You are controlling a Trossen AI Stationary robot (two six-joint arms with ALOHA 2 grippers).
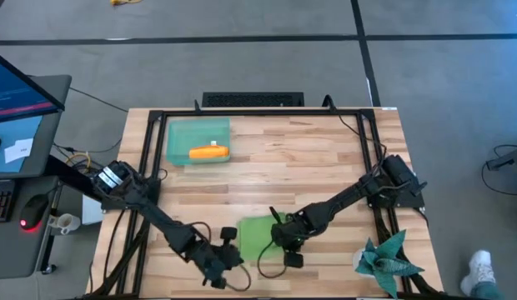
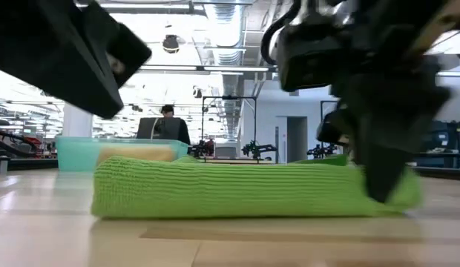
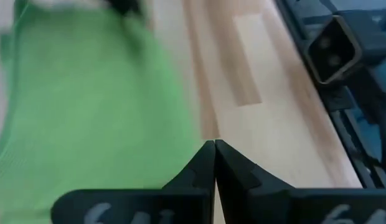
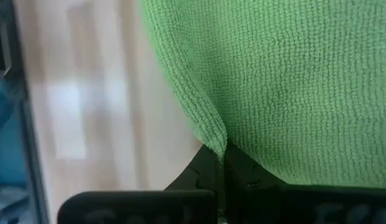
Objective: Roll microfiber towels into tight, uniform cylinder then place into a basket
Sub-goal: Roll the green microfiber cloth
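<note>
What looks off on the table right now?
The left gripper is shut on nothing, just beside the green towel, while the right gripper pinches its edge. A spiky teal star sits at the table's corner, unrelated to towels or basket.

Grey floor [image 1: 242, 58] with dark seam lines, monitor [image 1: 21, 92] at left, bright ceiling lights [image 2: 171, 43], a person [image 2: 169, 124] beyond

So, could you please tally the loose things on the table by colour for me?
Orange: 1, the rolled orange towel in the basket.
Lime green: 1, the green towel.
Teal: 2, the basket and the spiky star-shaped object.
Total: 4.
</note>
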